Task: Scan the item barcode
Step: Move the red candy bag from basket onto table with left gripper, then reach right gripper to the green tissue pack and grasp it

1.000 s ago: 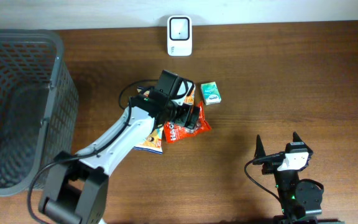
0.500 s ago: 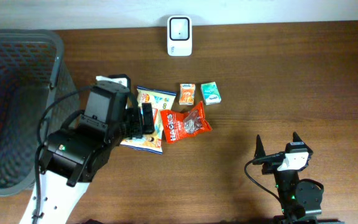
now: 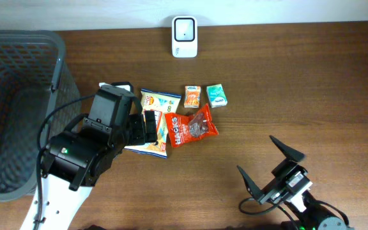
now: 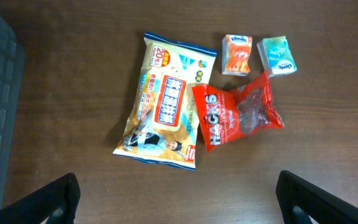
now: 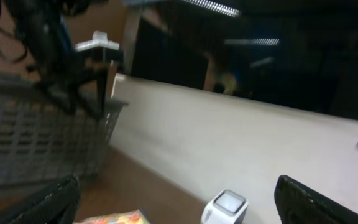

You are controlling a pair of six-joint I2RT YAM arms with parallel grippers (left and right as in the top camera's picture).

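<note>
Beside the grey basket (image 3: 59, 51) lie 4 packets (image 3: 197, 128); left gripper (image 4: 179, 202) and right gripper (image 3: 268, 167) both gape.

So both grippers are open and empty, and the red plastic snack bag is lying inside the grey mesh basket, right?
No. The red plastic snack bag lies on the brown wooden table, touching the large yellow wipes packet, not inside the grey mesh basket; the left wrist view shows it. The left gripper and right gripper are indeed open and empty.
</note>
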